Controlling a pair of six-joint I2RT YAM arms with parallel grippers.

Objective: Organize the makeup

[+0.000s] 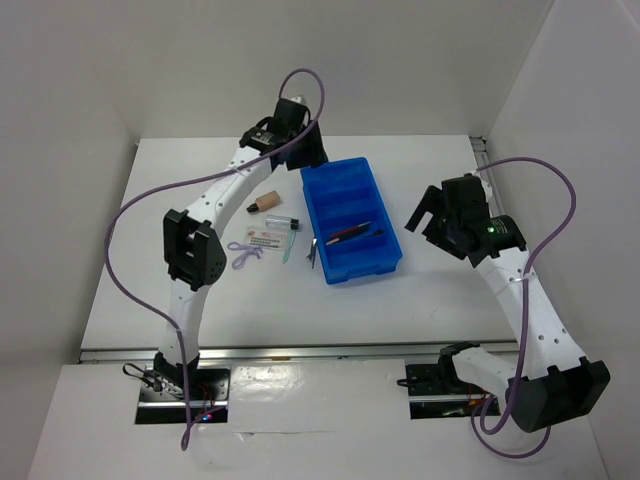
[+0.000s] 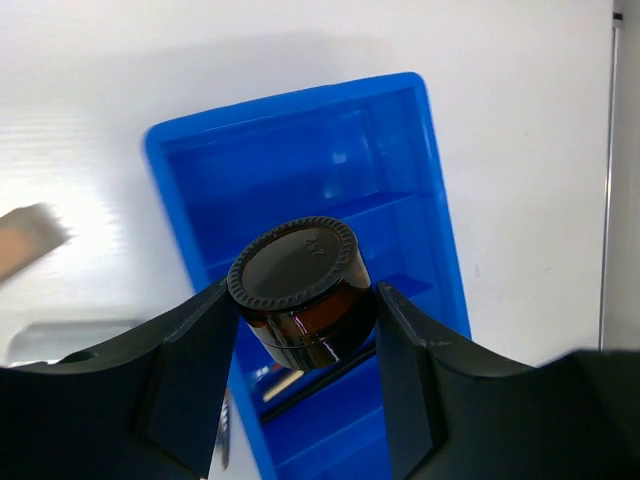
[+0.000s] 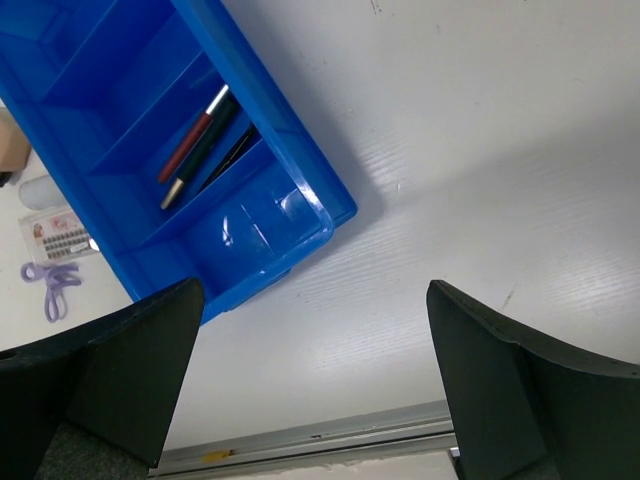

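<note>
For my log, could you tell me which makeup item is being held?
The brown jar with the black lid, clamped in the left gripper over the blue tray; the others lie loose.

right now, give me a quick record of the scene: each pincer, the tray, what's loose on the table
left pincer: shut on a dark jar with a black lid, held over the tray
right pincer: open, holding nothing, above bare table to the right of the tray
tray: blue, divided; pencils lie in the second compartment from the near end
loose, left of tray: tan bottle, vial, packet, lilac loop
</note>
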